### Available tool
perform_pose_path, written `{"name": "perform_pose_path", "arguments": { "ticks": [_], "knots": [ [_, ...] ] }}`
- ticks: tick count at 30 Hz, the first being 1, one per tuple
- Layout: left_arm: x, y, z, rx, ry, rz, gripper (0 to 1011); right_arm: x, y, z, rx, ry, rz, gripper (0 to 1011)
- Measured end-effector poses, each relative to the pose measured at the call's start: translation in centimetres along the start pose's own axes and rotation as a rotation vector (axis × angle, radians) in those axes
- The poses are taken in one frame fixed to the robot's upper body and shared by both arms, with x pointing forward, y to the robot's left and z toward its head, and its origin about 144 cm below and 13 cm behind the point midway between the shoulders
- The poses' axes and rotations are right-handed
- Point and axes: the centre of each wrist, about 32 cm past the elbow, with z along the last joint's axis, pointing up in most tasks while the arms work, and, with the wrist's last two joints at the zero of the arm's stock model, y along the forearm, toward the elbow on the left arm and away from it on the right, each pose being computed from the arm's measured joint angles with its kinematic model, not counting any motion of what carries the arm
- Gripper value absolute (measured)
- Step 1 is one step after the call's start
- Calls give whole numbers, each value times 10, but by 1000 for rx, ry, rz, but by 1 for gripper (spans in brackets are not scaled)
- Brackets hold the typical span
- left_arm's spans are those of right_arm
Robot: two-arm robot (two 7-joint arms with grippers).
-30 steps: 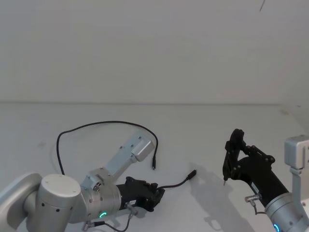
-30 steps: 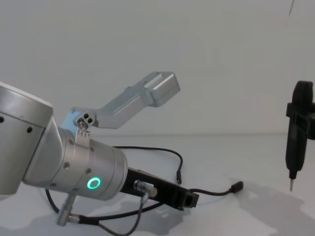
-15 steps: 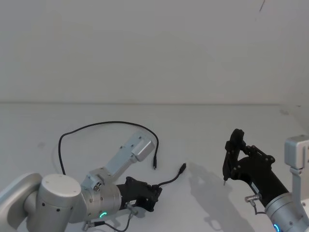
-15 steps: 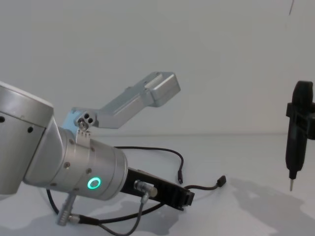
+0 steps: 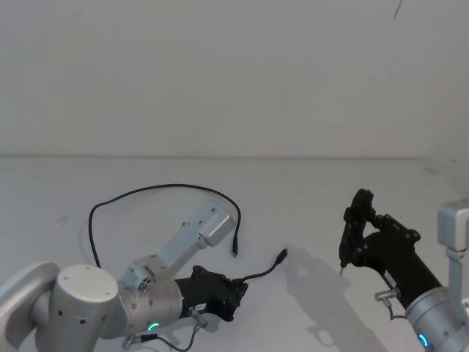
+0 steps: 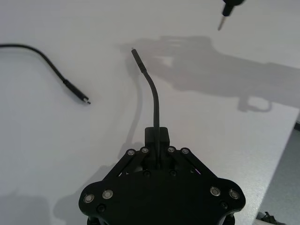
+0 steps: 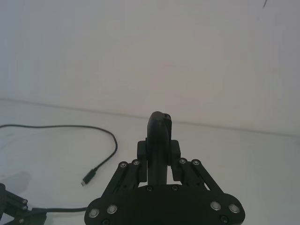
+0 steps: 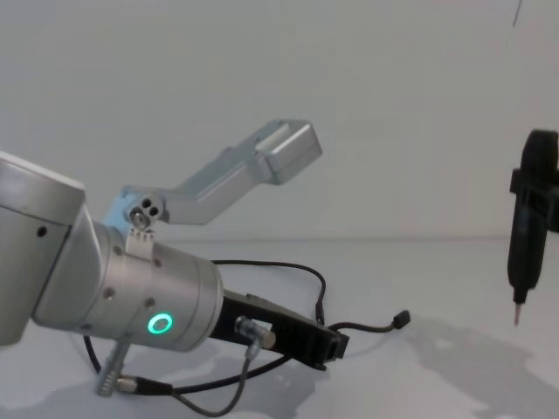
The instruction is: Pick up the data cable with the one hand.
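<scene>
White table (image 5: 330, 191) runs under both arms and carries their soft shadows. Low on the robot's left lies the thick silver cylinder (image 8: 131, 297) of the left arm, its green ring (image 8: 159, 325) glowing, and the left gripper (image 5: 236, 293) sits at its front end, close above the surface. Across from that gripper, on the robot's right and raised higher, the right gripper (image 7: 159, 152) is clamped on a black pen-shaped tool (image 8: 528, 236) whose thin metal tip points down, well apart from the left gripper and from everything it holds. The left gripper's fingers are closed on the data cable (image 5: 161, 187), pinching it a short way back from one end. Ahead of the fingertips that short end juts forward and curves upward, clear of the table, with its own shadow beside it in the left wrist view. Its small plug (image 6: 136, 56) is the point farthest out in front of the gripper, toward the tool's tip but not near it. Behind the grip the cable sweeps away in a wide loop lying on the table beyond and to the left of the gripper, and the second plug (image 5: 234, 248) rests on the surface just ahead of the gripper, beside the raised end and not touching it.
</scene>
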Motion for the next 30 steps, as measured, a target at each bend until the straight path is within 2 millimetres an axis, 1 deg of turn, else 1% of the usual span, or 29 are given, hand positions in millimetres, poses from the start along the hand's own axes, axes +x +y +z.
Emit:
{"name": "perform_pose_path", "arguments": {
  "ticks": [16,24,30],
  "knots": [
    [8,27,0,-101,-115,-82,41,10,4,25,78,50,62,279],
    [9,35,1,-127,-139,-101,41,13,7,31,92,85,98,279],
    [10,39,1,-139,-151,-111,41,16,12,32,96,103,117,279]
  ]
}}
